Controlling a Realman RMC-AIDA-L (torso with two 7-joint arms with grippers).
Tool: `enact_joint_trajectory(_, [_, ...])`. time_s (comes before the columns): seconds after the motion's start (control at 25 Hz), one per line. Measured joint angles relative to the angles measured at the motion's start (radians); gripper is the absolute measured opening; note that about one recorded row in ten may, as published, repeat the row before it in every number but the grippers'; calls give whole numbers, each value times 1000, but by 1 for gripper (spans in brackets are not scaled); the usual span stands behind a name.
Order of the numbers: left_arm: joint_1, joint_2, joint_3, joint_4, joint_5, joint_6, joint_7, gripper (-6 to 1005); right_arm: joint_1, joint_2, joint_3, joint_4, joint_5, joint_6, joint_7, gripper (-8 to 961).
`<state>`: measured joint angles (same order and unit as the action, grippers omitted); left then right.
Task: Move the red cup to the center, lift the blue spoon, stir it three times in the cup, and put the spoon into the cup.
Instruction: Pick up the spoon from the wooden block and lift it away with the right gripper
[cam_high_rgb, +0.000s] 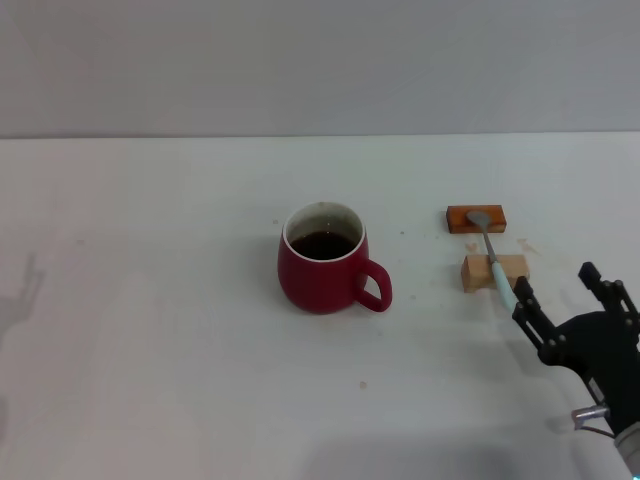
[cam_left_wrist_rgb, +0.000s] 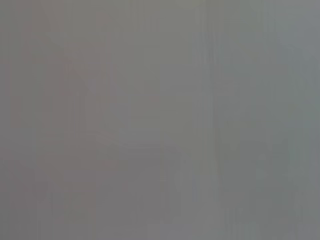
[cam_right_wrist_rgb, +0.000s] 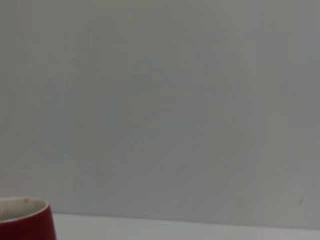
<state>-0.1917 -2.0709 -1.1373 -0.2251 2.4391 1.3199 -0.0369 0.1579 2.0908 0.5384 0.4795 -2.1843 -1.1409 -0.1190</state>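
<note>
Head view puts the cup (cam_high_rgb: 323, 259) upright on the bench (cam_high_rgb: 150, 330), dark liquid inside, handle turned toward the spoon (cam_high_rgb: 493, 258). That spoon lies to the cup's right, its grey bowl on an orange-brown block (cam_high_rgb: 476, 218) and its pale-blue handle across a pale wood block (cam_high_rgb: 494, 272). The right claw (cam_high_rgb: 565, 300) hangs just beyond the handle's near tip, fingers spread, holding nothing. The left claw is out of sight; its wrist view shows only grey.

Risks, as I judge them: the spoon is propped, not flat, so a push on the handle end could tip it off the blocks or drag the pale block along. A slim handle may twist when pinched. Stirring could slop the liquid or nudge the cup.

Around the cup the bench is white and matte, with a few small specks; behind it stands a plain grey wall.
</note>
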Motion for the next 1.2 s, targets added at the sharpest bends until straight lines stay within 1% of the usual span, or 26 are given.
enact_joint_trajectory(0.36, [-1,0,7,-4,0,3,0,850,28,-3,0,0,0,75,62,784])
enact_joint_trajectory(0.72, [-4,0,8,-5,0,5,0,850,45,-5,0,3,0,116,65,785])
enact_joint_trajectory(1.04, [-5,0,8,-1,0,5,0,849,76,-4,0,4,0,175,65,784])
enact_joint_trajectory(1.2, [-5,0,8,1,0,5,0,849,83,-3,0,4,0,180,65,784])
